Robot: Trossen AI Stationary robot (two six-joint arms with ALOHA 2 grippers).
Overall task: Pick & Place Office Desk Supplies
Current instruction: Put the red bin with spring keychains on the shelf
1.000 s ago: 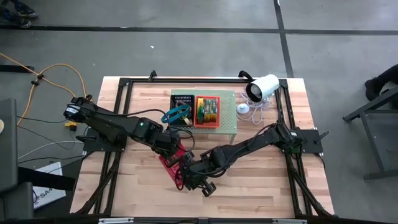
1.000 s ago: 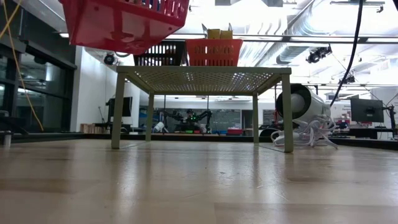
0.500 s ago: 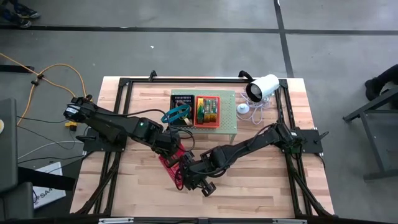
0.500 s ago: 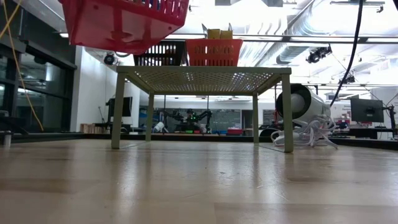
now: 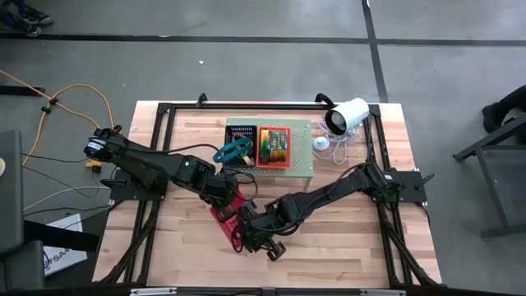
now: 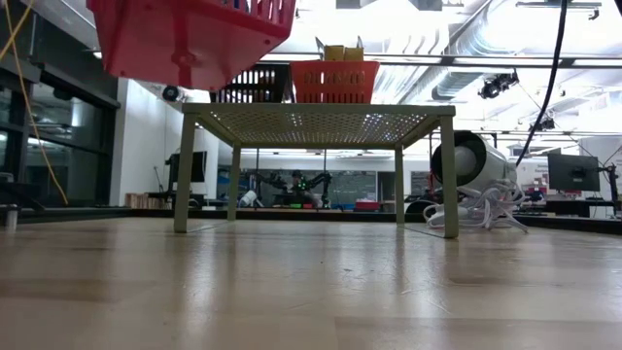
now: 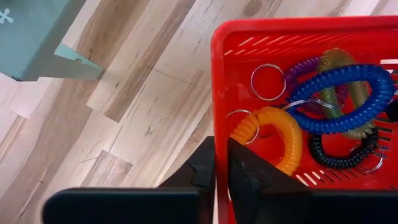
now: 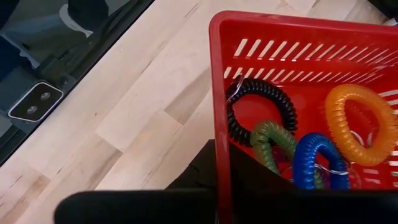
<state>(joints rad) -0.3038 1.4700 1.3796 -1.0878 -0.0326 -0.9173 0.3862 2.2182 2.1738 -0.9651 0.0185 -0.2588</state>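
Note:
A red tray (image 5: 223,212) hangs in the air over the table's middle, and the low view shows it (image 6: 190,39) well above the wood. Inside lie coil loops: orange (image 7: 273,134), blue (image 7: 339,99), black (image 8: 258,106) and green (image 8: 270,146). My left gripper (image 7: 221,146) and my right gripper (image 8: 222,149) are each shut on a wall of the tray. In the high view the left gripper (image 5: 233,200) comes from the left and the right gripper (image 5: 245,224) from the right. My left gripper pinches one tray wall at its rim (image 7: 219,121), one finger outside (image 7: 202,177) and one inside (image 7: 249,180). It slants down from the table's left. The tray is lifted clear. My right gripper pinches another wall's rim (image 8: 219,118), one finger outside (image 8: 199,171) and one inside (image 8: 249,177), slanting down from the right. The tray hangs clear of the table.
A pale green perforated stand (image 5: 302,160) stands at the far middle, bearing a black tray (image 5: 241,134) and an orange tray (image 5: 275,146). A teal loop (image 5: 233,150) lies on the black tray. A white camera (image 5: 345,115) with its cable sits at the far right. Bare wood lies near.
In the low view the red tray has sagged and shifted a little to the left. Both arms have kept still.

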